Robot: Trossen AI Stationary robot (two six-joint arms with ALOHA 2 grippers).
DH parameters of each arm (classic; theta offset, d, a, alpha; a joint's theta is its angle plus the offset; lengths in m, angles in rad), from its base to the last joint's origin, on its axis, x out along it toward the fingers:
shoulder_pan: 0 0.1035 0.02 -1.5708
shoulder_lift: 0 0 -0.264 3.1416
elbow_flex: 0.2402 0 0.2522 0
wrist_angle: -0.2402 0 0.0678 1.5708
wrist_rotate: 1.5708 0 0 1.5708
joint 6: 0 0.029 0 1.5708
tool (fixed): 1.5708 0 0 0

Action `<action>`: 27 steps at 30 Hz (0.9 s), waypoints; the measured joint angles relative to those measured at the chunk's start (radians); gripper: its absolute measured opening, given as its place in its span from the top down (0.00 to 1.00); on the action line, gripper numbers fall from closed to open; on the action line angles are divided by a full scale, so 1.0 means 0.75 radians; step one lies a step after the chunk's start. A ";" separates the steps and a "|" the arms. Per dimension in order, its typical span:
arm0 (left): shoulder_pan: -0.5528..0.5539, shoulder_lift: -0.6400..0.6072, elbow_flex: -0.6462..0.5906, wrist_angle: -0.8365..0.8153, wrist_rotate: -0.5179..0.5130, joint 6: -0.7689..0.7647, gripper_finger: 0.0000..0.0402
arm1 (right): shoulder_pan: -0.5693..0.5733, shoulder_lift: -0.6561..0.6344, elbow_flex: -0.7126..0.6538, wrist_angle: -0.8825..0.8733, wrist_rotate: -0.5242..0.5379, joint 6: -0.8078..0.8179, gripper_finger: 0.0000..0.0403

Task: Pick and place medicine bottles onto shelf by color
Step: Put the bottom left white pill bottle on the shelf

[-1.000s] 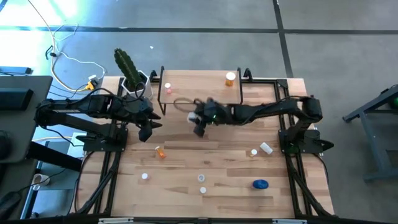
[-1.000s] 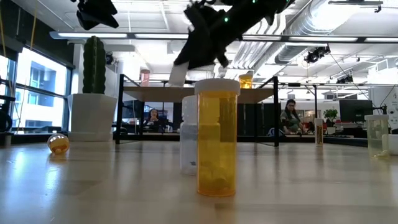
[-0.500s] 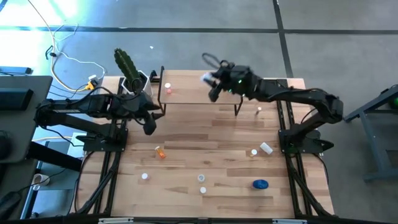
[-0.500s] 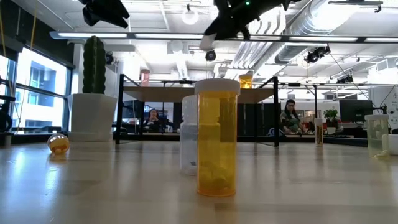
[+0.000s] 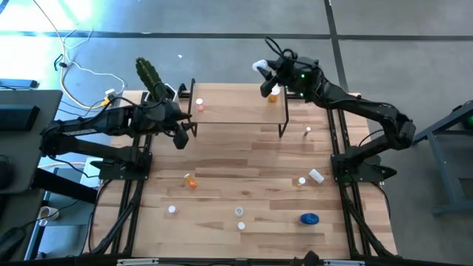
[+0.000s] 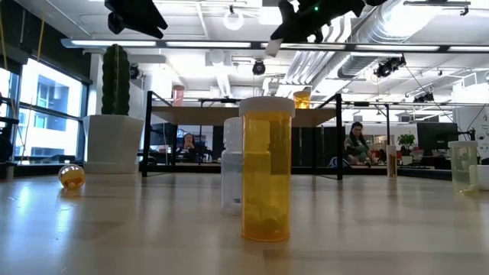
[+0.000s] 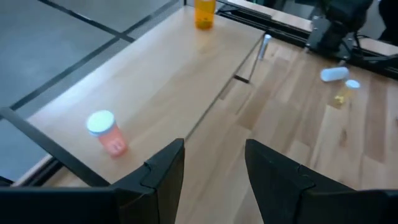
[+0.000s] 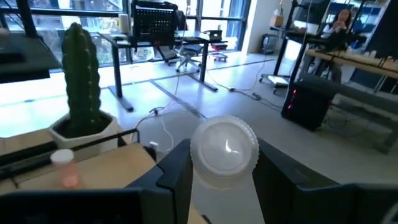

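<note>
My right gripper (image 5: pixel 263 76) (image 8: pixel 222 177) is high above the shelf's (image 5: pixel 236 111) far right part, shut on a white bottle (image 5: pixel 258 68). The shelf is a light-wood board on black legs. A pink bottle (image 5: pixel 199 105) stands near its left end and an orange bottle (image 5: pixel 275 92) near its right end. My left gripper (image 5: pixel 179 138) (image 7: pixel 211 168) hovers open by the shelf's left near corner, holding nothing. More bottles are on the table: two orange ones (image 5: pixel 191 179), two more with white caps (image 5: pixel 239 211), a blue one (image 5: pixel 309 218) and others on the right (image 5: pixel 315 176). My right gripper pinches the white bottle (image 8: pixel 224 149) between its two fingers (image 8: pixel 177 171), one on each side of its body. The bottle's round white end faces the wrist camera. It is lifted clear, high above the shelf.
A cactus in a white pot (image 5: pixel 154 81) stands at the table's far left corner beside the shelf. In the low view an upright orange bottle (image 6: pixel 267 168) stands close, with a clear one (image 6: pixel 231 164) behind it. People sit in the room beyond.
My right gripper, shut on the white bottle, has risen from just in front of the shelf's near edge. It has travelled toward the table's far edge and right, across the shelf. My left gripper has shifted slightly toward the shelf's left end.
</note>
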 joint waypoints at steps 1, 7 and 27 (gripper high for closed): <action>0.011 0.000 0.000 0.004 0.000 0.013 0.61 | -0.010 0.004 0.014 -0.017 -0.002 -0.013 0.70; 0.071 0.000 0.000 0.026 0.000 0.095 0.61 | -0.063 0.044 0.131 -0.146 -0.061 -0.098 0.70; 0.179 0.000 0.000 0.025 0.001 0.134 0.61 | -0.090 0.249 0.162 -0.414 -0.168 0.014 0.70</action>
